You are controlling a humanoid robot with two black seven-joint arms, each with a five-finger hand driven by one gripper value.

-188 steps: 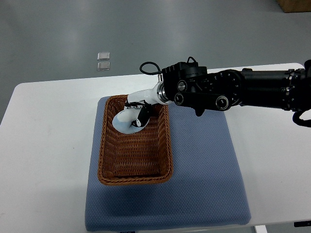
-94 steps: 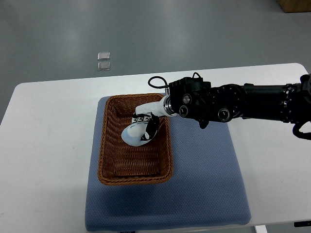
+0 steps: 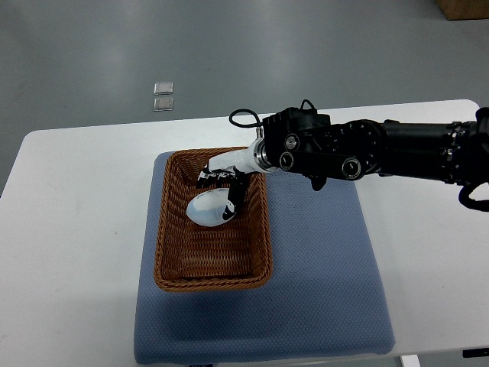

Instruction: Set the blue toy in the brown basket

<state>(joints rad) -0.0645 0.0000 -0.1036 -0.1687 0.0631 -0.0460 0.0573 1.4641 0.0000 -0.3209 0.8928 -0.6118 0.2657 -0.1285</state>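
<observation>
right hand (image 3: pixel 220 182) lowered and opened | blue toy (image 3: pixel 208 209) below fingers, in brown basket (image 3: pixel 172 252)

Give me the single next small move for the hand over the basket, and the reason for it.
Probably lift the right hand straight up and draw it back toward the right. The blue toy already lies inside the brown basket, on its woven floor, and the fingers look spread above it rather than wrapped around it, so the toy seems released. Whether one fingertip touches it is unclear, so withdraw slowly.

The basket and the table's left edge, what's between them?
In the top view, between the brown basket and the white table edge lie only a strip of blue mat and bare tabletop.
</observation>
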